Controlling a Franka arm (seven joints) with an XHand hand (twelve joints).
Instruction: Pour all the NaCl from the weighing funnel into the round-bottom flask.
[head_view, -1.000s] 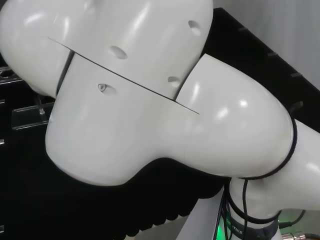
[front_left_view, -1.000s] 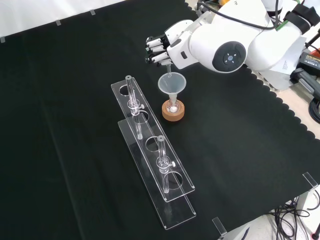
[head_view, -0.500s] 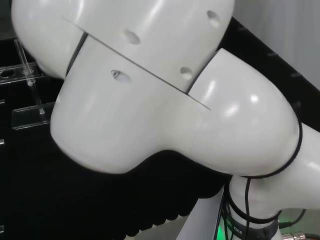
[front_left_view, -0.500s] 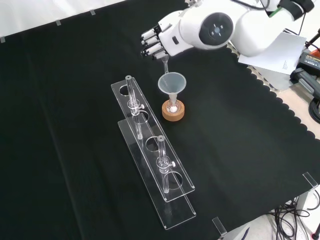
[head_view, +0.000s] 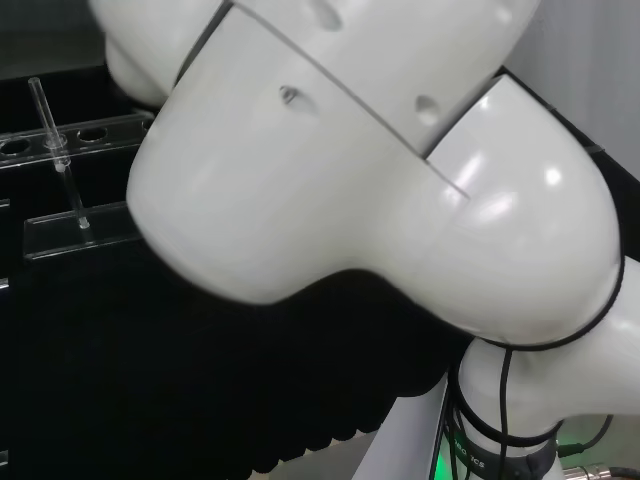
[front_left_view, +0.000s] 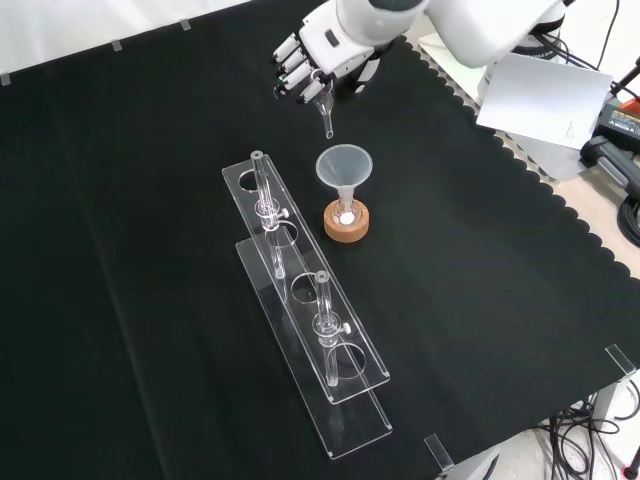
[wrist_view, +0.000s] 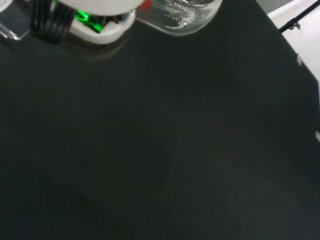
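Observation:
In the front view the hand (front_left_view: 318, 58) is near the top edge, its fingers curled round a clear weighing funnel (front_left_view: 325, 115) whose thin stem points down. Lower and slightly right of the stem stands a clear cone funnel (front_left_view: 344, 166) set in the neck of a small round-bottom flask (front_left_view: 346, 213). The flask rests on a cork ring (front_left_view: 346, 228), and a little white powder lies in its bottom. The stem tip hangs apart from the cone funnel, above its left rim. The wrist view looks down on black cloth, with the clear glass of the weighing funnel (wrist_view: 181, 14) at the picture's edge.
A long clear acrylic rack (front_left_view: 305, 310) with two upright glass tubes lies left of the flask in the front view; its end shows in the head view (head_view: 60, 140). White arm links (head_view: 380, 180) cover most of the head view. A sheet of paper (front_left_view: 545, 100) lies beyond the cloth's right edge.
The hand has turned and moved the weighing funnel a little up and left in the front view. The arm's links have swung upward in both views.

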